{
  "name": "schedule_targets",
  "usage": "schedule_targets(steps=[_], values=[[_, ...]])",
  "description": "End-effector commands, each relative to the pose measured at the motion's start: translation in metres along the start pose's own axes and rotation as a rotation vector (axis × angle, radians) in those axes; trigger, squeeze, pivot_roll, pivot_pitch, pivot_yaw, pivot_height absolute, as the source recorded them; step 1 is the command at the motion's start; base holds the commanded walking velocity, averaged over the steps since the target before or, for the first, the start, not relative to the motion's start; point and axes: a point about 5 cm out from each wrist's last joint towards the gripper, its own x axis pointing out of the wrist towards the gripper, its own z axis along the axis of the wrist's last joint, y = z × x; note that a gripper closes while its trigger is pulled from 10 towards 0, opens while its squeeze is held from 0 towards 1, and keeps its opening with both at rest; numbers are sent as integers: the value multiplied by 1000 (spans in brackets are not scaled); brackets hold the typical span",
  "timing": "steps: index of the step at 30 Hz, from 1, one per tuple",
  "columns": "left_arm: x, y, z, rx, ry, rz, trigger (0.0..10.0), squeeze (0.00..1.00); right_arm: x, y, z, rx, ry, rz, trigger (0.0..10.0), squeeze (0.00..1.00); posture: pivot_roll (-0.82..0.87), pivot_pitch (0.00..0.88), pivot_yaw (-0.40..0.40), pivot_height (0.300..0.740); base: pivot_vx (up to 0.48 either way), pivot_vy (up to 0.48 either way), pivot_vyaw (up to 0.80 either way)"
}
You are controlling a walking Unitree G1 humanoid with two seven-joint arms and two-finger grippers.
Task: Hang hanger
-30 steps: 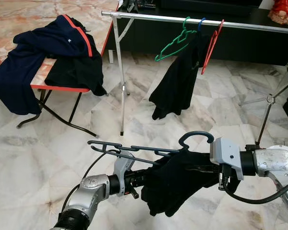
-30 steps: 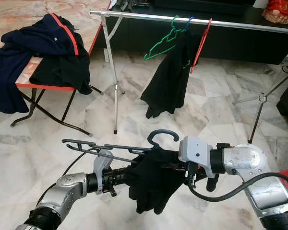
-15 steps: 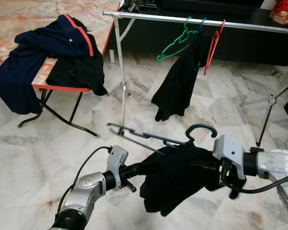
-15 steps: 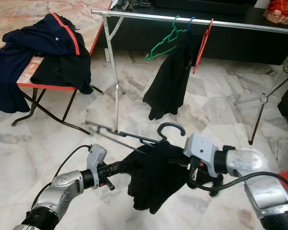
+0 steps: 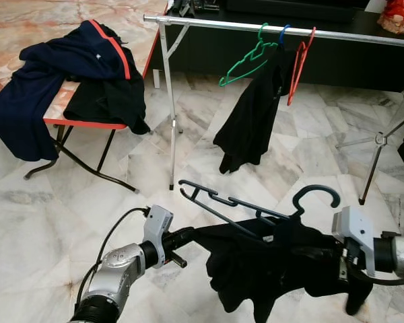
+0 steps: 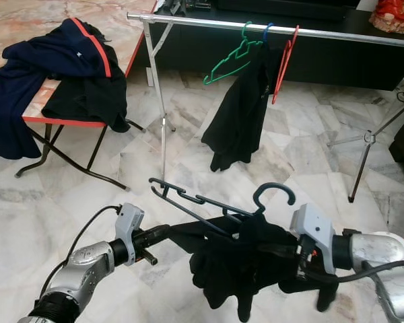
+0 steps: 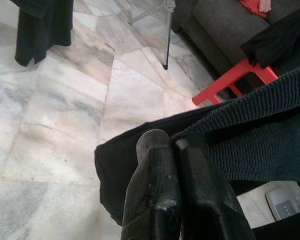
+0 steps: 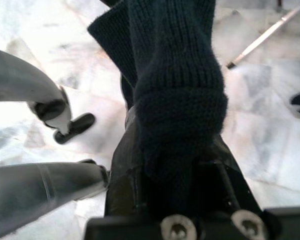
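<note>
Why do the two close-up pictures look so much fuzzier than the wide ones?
Head views: even daylight, sharp on the rail and marble floor. Left wrist view: the left end effector sits close to the lens, soft, pinching the dark garment. Right wrist view: the knit crowds the lens, the floor beyond pale and blurred.

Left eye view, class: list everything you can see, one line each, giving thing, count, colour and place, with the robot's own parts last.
Clothes rail: one, silver, at the back.
Empty hangers: two, green hanger and red hanger, on the rail.
Hung black garment: one, on the rail.
Folding table: one, red-edged, left.
Navy jacket: one, draped over the table.
Dark hanger: one, with dark knit garment, held between the grippers.
Left gripper: shut on the knit garment.
Right gripper: at the garment.
</note>
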Motion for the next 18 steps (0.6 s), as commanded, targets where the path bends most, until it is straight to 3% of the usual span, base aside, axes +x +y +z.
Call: schedule_targets(steps=[1, 5, 9, 18], values=[[-9, 8, -13, -15, 43, 62, 0, 0, -19, -6, -3, 6, 27, -51, 0, 0, -85, 234, -90, 740, 0, 0, 0], [-9, 10, -15, -12, 68, 89, 0, 0, -24, 3, -7, 10, 67, 45, 0, 0, -86, 237, -87, 740, 0, 0, 0], [-10, 13, -16, -5, 80, 102, 0, 0, -33, -1, -21, -42, 246, 36, 0, 0, -92, 235, -89, 740, 0, 0, 0], [-11, 13, -18, 0, 93, 114, 0, 0, -46, -5, -41, -97, 457, 25, 0, 0, -92, 239, -88, 740, 0, 0, 0]])
